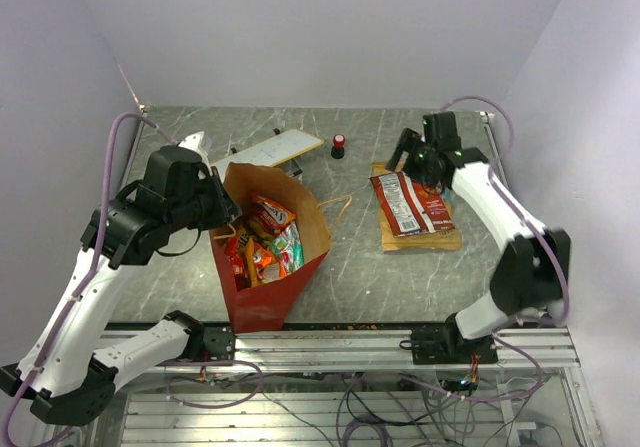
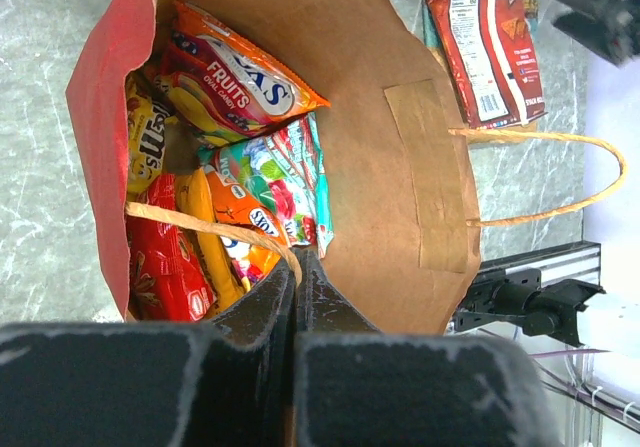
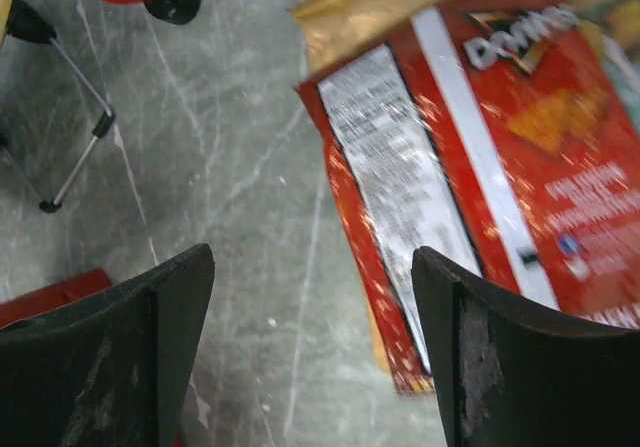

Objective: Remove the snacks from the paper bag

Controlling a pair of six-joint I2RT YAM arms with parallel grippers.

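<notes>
Only partway there imo: a red Doritos bag [image 1: 408, 203] is out on the table [image 1: 360, 257], lying on a tan packet [image 1: 425, 240] to the right of the paper bag [image 1: 262, 302]. The right gripper [image 3: 312, 352] hangs over that spot with its fingers wide apart and nothing between them. The left gripper [image 2: 297, 272] has its fingers pressed together at the bag's left rim, looks like it's pinching the twisted cord handle to steady the bag. Inside there's an orange fruit-candy packet [image 2: 230, 72], a yellow M&M's packet [image 2: 145, 137], a red packet [image 2: 165, 267] and a multicolour packet [image 2: 275, 177], so most of the job is left.
</notes>
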